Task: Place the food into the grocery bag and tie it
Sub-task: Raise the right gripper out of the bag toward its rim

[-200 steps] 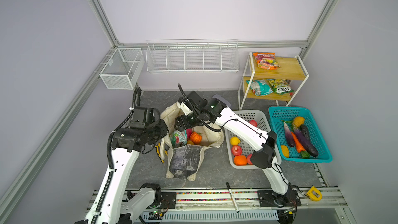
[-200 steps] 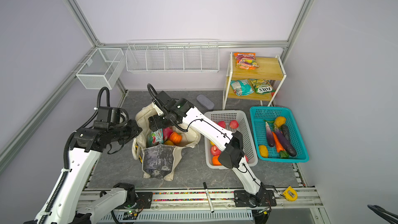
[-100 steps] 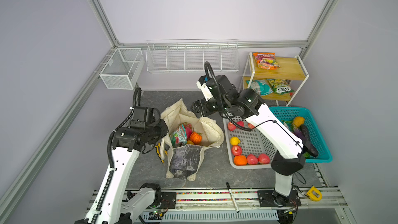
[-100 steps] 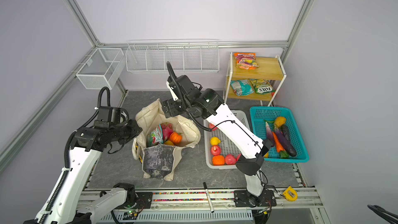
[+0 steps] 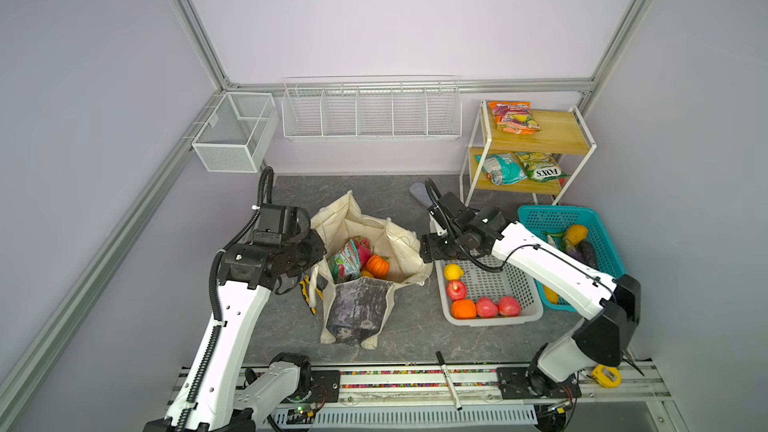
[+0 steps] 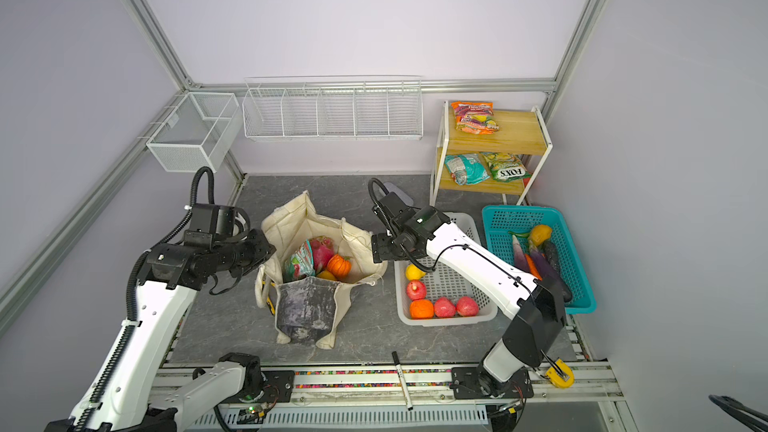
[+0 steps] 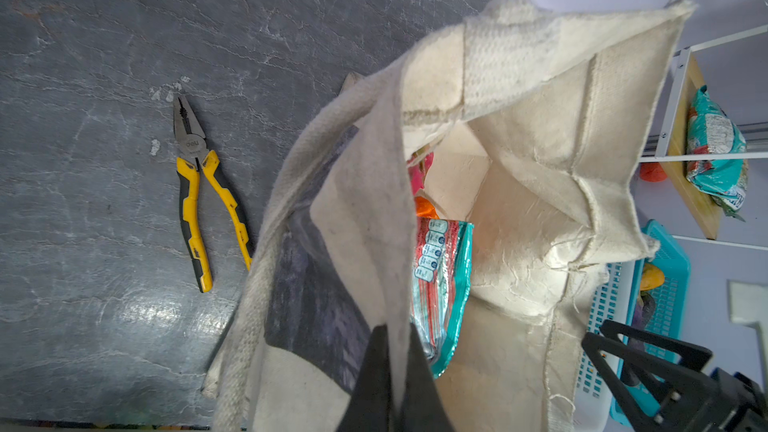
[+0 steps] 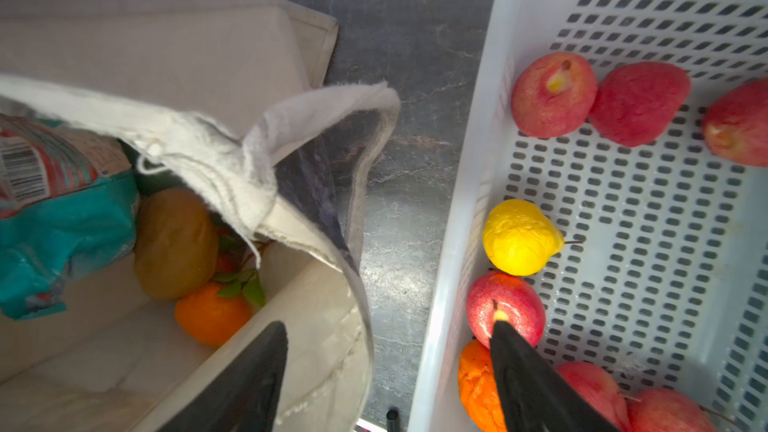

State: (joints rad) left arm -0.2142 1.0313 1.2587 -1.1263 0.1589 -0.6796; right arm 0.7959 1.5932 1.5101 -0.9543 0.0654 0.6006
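The grocery bag, a cream tote with a grey marbled panel, stands open in the middle of both top views. Food lies in it: a teal snack packet, a pink dragon fruit, a small pumpkin and an orange. My left gripper is shut on the bag's left rim. My right gripper hangs open and empty over the bag's right rim, one finger above the bag, one above the white basket.
The white basket holds a lemon, red apples and an orange. A teal basket of vegetables stands to its right. Yellow pliers lie left of the bag. A shelf with packets stands behind.
My right gripper came out of the bag, swung up and back, and now sits lower beside the bag's right rim. My left gripper has kept its hold on the left rim.
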